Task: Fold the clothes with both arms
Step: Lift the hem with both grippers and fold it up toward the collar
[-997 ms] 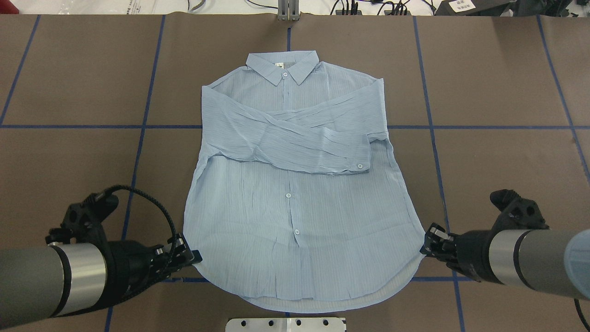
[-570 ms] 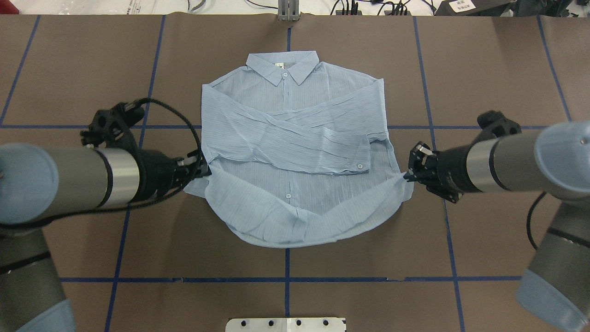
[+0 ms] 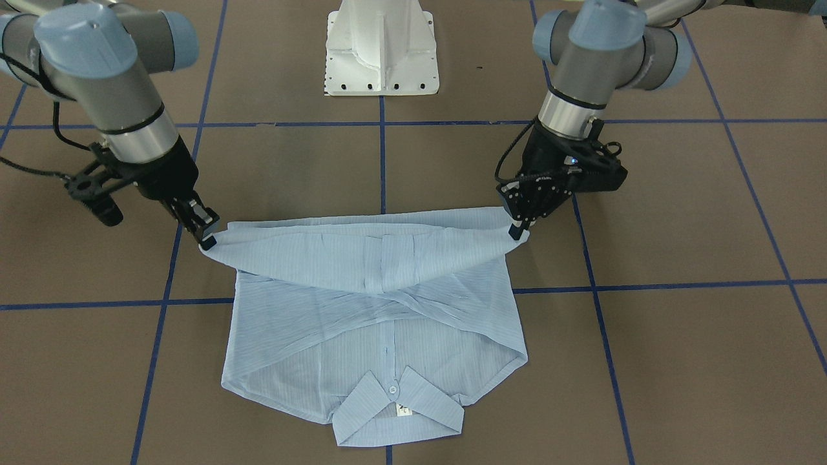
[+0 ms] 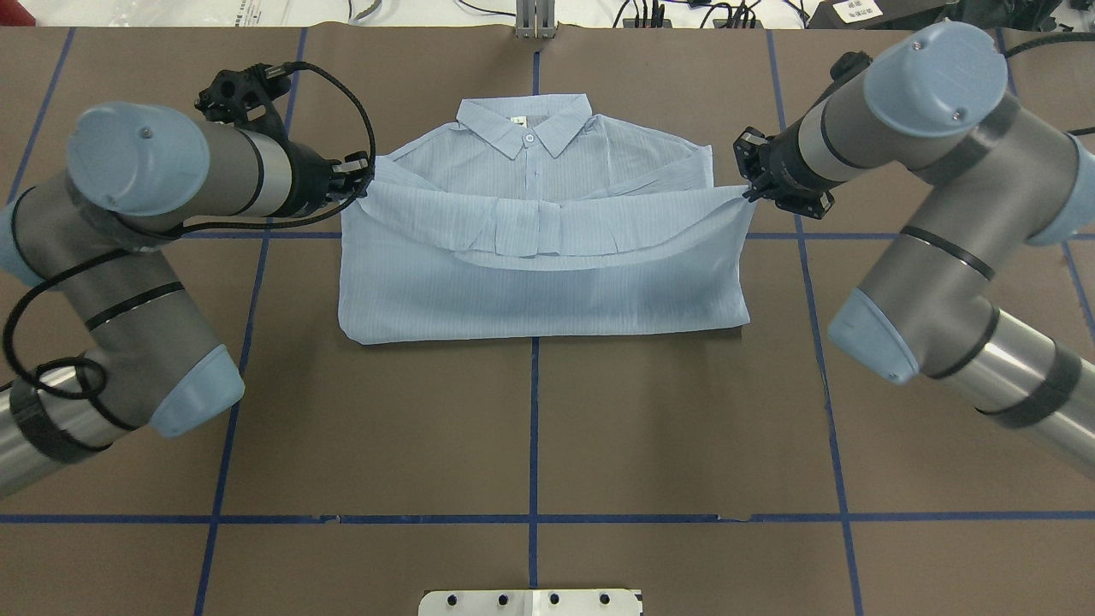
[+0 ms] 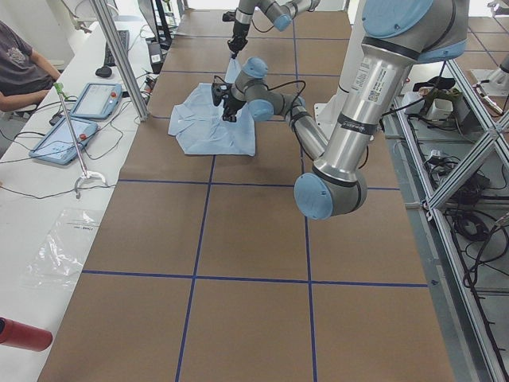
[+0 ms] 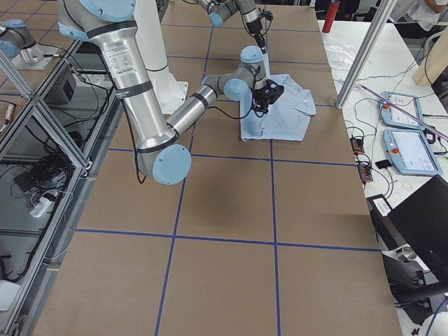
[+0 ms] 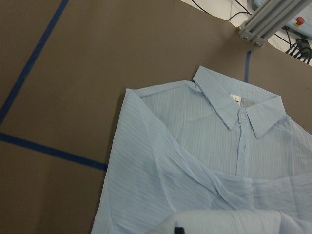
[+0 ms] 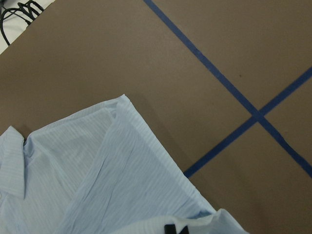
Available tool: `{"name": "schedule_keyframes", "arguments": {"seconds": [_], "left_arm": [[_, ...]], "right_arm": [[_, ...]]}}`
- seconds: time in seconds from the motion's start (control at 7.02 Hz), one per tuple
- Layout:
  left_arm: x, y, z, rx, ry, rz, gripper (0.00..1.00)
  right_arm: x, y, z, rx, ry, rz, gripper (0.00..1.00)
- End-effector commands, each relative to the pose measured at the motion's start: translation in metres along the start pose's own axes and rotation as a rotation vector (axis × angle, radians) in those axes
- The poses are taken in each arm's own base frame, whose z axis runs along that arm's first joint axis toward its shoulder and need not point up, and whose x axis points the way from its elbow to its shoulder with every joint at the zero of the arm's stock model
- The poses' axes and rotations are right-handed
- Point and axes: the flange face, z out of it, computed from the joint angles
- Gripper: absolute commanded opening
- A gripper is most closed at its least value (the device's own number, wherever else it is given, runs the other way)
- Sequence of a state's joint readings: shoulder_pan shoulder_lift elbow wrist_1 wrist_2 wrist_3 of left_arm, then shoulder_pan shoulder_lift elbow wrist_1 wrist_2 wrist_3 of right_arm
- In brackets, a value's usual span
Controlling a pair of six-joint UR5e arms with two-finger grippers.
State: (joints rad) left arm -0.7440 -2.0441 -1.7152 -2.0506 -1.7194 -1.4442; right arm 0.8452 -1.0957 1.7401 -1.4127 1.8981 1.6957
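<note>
The clothes are one light-blue striped shirt (image 4: 547, 291) lying face up on the brown table, collar (image 4: 523, 120) at the far side. Its lower half is doubled up over the crossed sleeves, and the hem sags between my two grippers just below the collar. My left gripper (image 4: 364, 177) is shut on the hem's left corner. My right gripper (image 4: 748, 192) is shut on the right corner. In the front-facing view the shirt (image 3: 375, 323) hangs from the left gripper (image 3: 517, 231) and the right gripper (image 3: 207, 241), both well above the table. The wrist views show the shirt (image 7: 209, 161) (image 8: 97, 175) beneath each hand.
Blue tape lines (image 4: 532, 428) grid the brown table. The white pedestal base (image 3: 381, 51) stands at the near middle edge. A metal bracket (image 4: 535, 21) sits at the far edge. On the side bench are tablets (image 5: 99, 99) and a red bottle (image 5: 20, 334), with a person (image 5: 20, 68) seated there.
Both grippers have carried the hem corners from the near edge away toward the collar. The lower half is now held up over the sleeves, and both arms have stretched forward.
</note>
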Motion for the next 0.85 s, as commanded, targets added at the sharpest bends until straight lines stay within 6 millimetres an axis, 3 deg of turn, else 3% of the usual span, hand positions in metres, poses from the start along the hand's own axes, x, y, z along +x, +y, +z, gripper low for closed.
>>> {"name": "schedule_keyframes", "arguments": {"seconds": [0.0, 0.28, 0.57, 0.71], "left_arm": [[0.000, -0.050, 0.066, 0.054, 0.010, -0.016, 0.00], [0.006, -0.076, 0.099, 0.099, -0.017, -0.016, 0.00], [-0.004, -0.082, 0.127, 0.124, -0.038, -0.003, 0.00], [-0.003, -0.083, 0.130, 0.123, -0.042, -0.002, 0.00]], "right_arm": [[-0.054, -0.032, 0.051, 0.050, 0.068, 0.014, 0.00], [-0.065, -0.053, 0.089, 0.099, 0.070, 0.018, 0.00], [-0.070, -0.060, 0.119, 0.113, 0.078, 0.016, 0.00], [-0.067, -0.057, 0.128, 0.110, 0.068, 0.005, 0.97]]}}
